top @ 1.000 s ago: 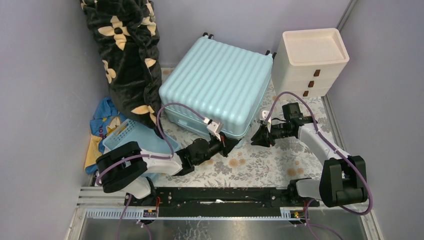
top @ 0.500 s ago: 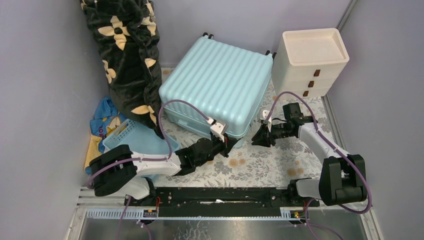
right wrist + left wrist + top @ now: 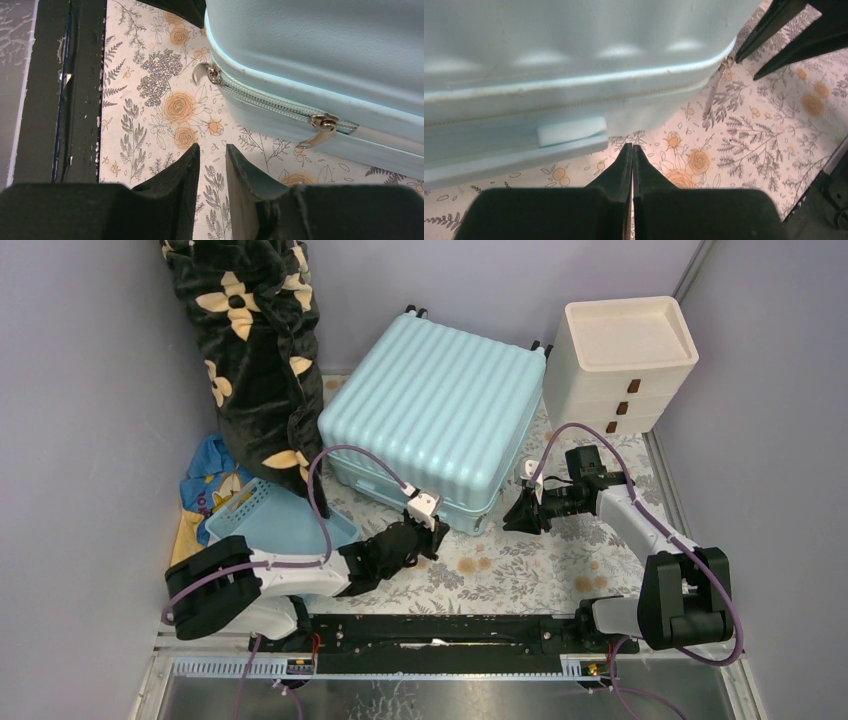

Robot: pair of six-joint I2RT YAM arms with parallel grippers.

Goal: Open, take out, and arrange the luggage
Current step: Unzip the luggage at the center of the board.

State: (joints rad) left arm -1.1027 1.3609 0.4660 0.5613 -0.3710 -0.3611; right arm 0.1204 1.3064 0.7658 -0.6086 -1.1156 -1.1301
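The large pale aqua-blue hard-shell suitcase with a ribbed lid (image 3: pixel 435 410) lies flat and closed toward the back of the floral-printed cloth (image 3: pixel 520 570), between the black blanket with cream flowers (image 3: pixel 255 340) on its left and the cream three-drawer unit (image 3: pixel 625 365) on its right, with its near corner turned toward both arms. The left gripper (image 3: pixel 632 147) sits low just in front of the case's near side, jaws pressed fully together and holding nothing. The right gripper (image 3: pixel 212 150) hovers over the cloth beside the near corner, its jaws parted by a narrow gap and empty. The shell looks rigid, smooth and probably slippery – too broad for either gripper to span, and bulky enough that dragging it would likely slide the cloth. The sensible holds are small ones: the curved silver zipper pull (image 3: pixel 320 127) hanging from the seam near the right gripper, and a second silver pull (image 3: pixel 212 75) at the corner. Each is thin, loose metal that may swing away, so it needs a pinch squarely across its tab – and once the seam is free, the lid's rim is the place to lift. How much of the zip is already undone, I cannot tell
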